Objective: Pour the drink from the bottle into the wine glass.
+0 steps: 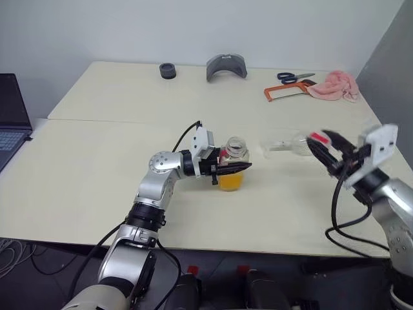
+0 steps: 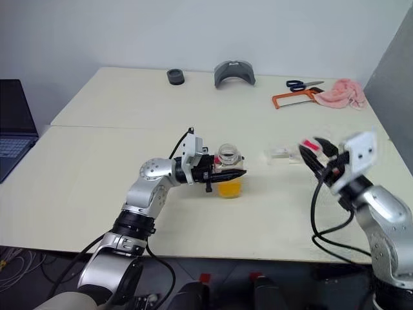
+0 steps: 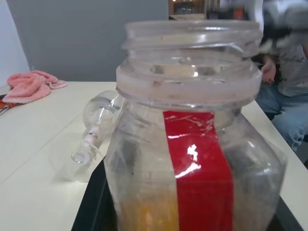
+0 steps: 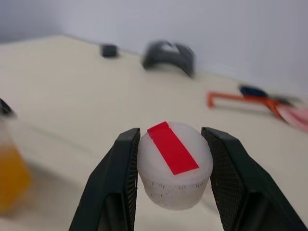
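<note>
At surface (image 1: 97,168) centre, left pincer (image 1: 233,169) clamps uncapped bottle (image 1: 232,169); at its three o'clock, wine glass (image 1: 287,145) lies toppled; right pincer (image 4: 171,168) clamps cap (image 4: 174,163).

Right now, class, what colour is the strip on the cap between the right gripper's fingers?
Red, on a white cap; the right wrist view shows it best.

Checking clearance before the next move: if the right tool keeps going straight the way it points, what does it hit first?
Probably nothing nearby. The right tool, shut on the cap, points across bare table toward the grey curved object and orange hacksaw at the far edge; depth is unclear.
</note>
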